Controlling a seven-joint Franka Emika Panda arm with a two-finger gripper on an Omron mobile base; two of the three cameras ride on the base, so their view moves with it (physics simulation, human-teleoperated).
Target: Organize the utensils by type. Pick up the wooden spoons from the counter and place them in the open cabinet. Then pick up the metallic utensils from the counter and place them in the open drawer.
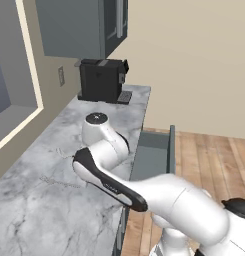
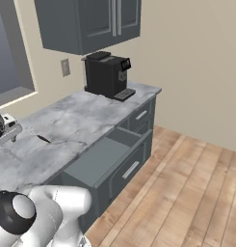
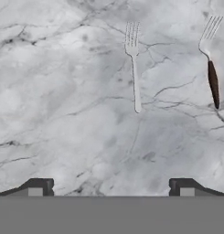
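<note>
Metallic utensils lie flat on the counter (image 3: pixel 63 114) beneath the hand: an all-silver fork (image 3: pixel 134 68) near the centre of the hand view, and to its right a second fork (image 3: pixel 211 59) with silver tines and a dark handle. Both lie roughly parallel and well apart. No wooden spoon appears on this stretch of marble, so the step in hand is judged to be picking up a metal piece for the drawer (image 2: pixel 102 159), which stands pulled out below the counter edge to the right of the arm. To do this well, centre the claw over the handle of the all-silver fork, turn it so the fingers straddle the handle across its width, then descend until the tips almost meet the marble before closing; the piece is thin and could slip. In the base views the forks read only as faint lines, so their exact placement there is uncertain. The gripper (image 3: pixel 111 187) is fully spread, empty, and touching nothing.
</note>
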